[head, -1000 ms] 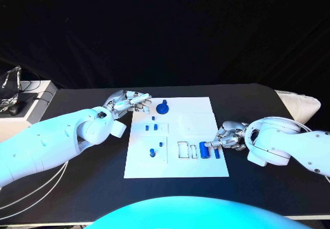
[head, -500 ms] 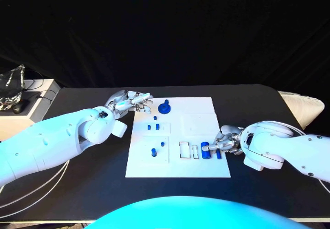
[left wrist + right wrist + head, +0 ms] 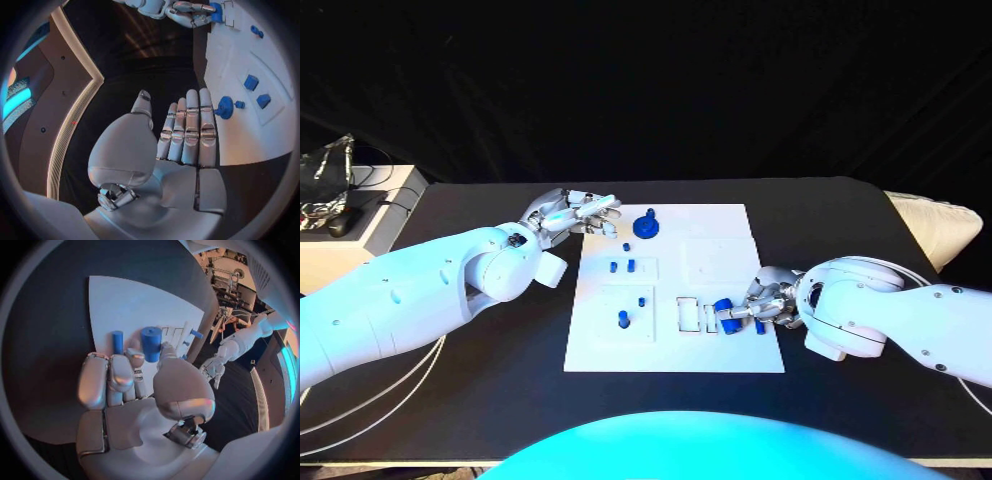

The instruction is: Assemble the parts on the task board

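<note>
White task board sits mid-table. Your left hand holds nothing, fingers straight, at its far-left corner. Your right hand — for a few seconds now — has held the thick blue cylinder, pinching it over the near-right slots; insertion comes next.

This is looking like a robot lab or test room. A black curtain is hanging behind a black desk, shutting out the rest of the room. A white task board is lying in the middle of the desk. At the desk's far left a small white stand is holding gear and wires. Metal tripods and stands are standing in the room beyond.
</note>
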Motion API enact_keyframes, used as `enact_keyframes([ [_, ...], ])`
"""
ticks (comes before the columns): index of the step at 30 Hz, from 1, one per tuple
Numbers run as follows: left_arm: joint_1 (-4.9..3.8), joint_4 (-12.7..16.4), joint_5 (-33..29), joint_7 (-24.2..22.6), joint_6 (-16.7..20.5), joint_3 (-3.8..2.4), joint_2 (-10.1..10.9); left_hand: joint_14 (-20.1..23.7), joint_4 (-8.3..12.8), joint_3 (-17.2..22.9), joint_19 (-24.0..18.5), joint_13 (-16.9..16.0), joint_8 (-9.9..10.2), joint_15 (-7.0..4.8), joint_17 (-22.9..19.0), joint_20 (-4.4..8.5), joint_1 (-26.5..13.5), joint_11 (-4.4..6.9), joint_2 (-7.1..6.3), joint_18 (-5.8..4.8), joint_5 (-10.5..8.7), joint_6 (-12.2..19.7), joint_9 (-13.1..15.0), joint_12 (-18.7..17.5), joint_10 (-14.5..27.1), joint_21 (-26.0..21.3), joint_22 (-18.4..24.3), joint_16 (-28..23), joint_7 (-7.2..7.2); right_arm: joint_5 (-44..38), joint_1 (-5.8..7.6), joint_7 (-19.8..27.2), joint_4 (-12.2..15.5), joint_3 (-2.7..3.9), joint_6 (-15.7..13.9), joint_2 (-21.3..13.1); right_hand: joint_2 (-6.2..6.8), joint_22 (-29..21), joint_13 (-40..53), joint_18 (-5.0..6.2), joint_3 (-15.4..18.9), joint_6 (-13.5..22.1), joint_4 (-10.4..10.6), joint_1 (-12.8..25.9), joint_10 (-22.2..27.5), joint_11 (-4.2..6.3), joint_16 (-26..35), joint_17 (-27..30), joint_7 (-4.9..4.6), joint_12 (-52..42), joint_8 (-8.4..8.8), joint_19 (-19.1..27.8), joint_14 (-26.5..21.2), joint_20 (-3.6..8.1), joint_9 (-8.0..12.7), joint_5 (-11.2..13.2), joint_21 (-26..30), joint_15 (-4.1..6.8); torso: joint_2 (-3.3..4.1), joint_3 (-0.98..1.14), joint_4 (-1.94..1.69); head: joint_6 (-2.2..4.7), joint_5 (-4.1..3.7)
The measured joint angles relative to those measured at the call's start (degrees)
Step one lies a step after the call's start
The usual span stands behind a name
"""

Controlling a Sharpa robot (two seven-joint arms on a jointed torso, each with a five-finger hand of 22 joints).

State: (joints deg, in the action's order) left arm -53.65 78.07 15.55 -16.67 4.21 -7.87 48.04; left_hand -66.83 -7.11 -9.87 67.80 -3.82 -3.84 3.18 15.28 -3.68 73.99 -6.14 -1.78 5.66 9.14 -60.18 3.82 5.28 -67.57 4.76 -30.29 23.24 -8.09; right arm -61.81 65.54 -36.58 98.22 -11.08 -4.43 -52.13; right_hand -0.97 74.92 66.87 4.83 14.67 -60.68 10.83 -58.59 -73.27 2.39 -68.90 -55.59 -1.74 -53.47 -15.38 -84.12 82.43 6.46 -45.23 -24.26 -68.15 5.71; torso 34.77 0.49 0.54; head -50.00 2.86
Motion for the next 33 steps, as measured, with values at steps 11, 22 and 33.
enact_keyframes([
  [11,0.0,0.1,0.0,0.1,0.0,0.0,0.2,0.0,0.2,-0.2,0.0,0.0,0.0,0.0,0.0,0.0,0.0,0.0,0.49,0.0,0.0,0.0,0.0,0.0,0.0,0.0,0.3,0.0,0.0,-0.4,-0.84,-0.1,-1.3,0.41,0.4,1.6,0.0,0.0,0.0,0.0,0.0,-0.4,-0.5,0.0,0.0,0.0,0.0,0.0,0.1,0.0,-0.35,0.0,0.0,0.0,-0.2,0.0,-0.2,0.0,0.0,-0.02,-0.04,0.0,0.37],
  [22,0.0,0.2,-0.1,0.2,-0.1,0.0,0.3,0.0,0.5,-0.5,0.0,0.0,0.0,0.0,0.0,-0.01,0.3,-0.05,0.78,0.0,0.0,0.3,0.0,0.0,0.0,0.2,0.8,0.0,-0.31,-0.9,-1.02,-0.1,-1.5,0.53,0.5,2.1,0.55,0.0,-0.6,0.01,-0.2,-0.2,-1.9,-0.6,0.5,-0.13,0.0,0.0,-0.2,0.7,-0.32,0.0,0.0,-0.01,-0.3,-3.0,0.0,0.0,-0.01,-0.02,-0.02,0.0,0.59],
  [33,0.01,0.2,-0.1,0.3,-0.1,0.0,0.3,0.0,1.0,-0.9,0.2,0.0,0.0,0.0,0.0,-0.21,0.7,-0.21,2.08,-0.01,0.0,0.3,0.0,0.0,0.2,0.4,1.2,0.0,-0.31,1.3,-0.9,0.4,-1.7,0.59,0.3,2.1,-0.03,0.0,-1.1,-0.44,-1.1,0.3,-3.5,-2.2,1.2,-0.11,0.4,0.0,-0.65,1.3,0.18,0.0,0.0,-0.01,0.5,-20.5,0.3,0.0,0.0,0.0,0.0,0.0,0.66],
])
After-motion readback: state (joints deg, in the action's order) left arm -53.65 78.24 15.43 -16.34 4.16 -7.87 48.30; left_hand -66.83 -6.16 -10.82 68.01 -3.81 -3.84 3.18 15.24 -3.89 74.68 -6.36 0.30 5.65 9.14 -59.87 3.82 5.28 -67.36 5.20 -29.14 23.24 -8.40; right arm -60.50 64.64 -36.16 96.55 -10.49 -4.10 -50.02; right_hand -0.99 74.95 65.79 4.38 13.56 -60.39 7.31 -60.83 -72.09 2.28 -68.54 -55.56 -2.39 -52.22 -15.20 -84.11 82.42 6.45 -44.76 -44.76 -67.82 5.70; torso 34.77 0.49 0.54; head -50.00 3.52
